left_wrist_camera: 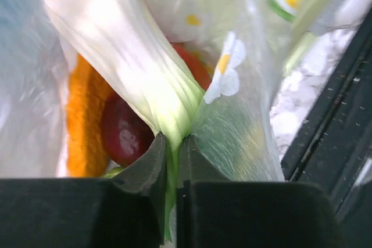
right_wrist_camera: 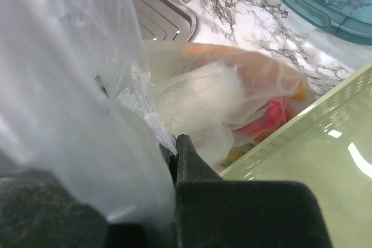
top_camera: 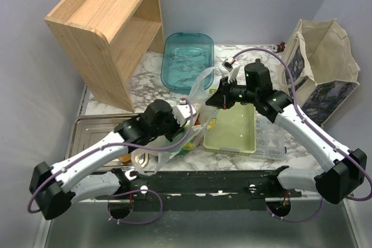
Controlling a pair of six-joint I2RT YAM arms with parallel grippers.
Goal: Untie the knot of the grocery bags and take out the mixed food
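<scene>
Strain on thin plastic pinched from two sides.
The left end effector (left_wrist_camera: 172, 143) and right end effector (right_wrist_camera: 173, 146) each clench a fold of the grocery bag (top_camera: 197, 88), which sits on the counter (top_camera: 145, 68) beside the green basket (top_camera: 229, 135). Opposed pulling could rip the film or tighten the knot, spilling the apple (left_wrist_camera: 125, 135).

Wooden shelf (top_camera: 107, 24), teal tub (top_camera: 187, 61), green basket (top_camera: 235, 135) and canvas tote (top_camera: 325, 65) share the table (top_camera: 145, 71).

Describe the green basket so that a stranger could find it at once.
Look at the marble table. Near its front edge, just right of the bag, lies the basket. It is pale green, rectangular and empty, unlike the teal tub farther back.
</scene>
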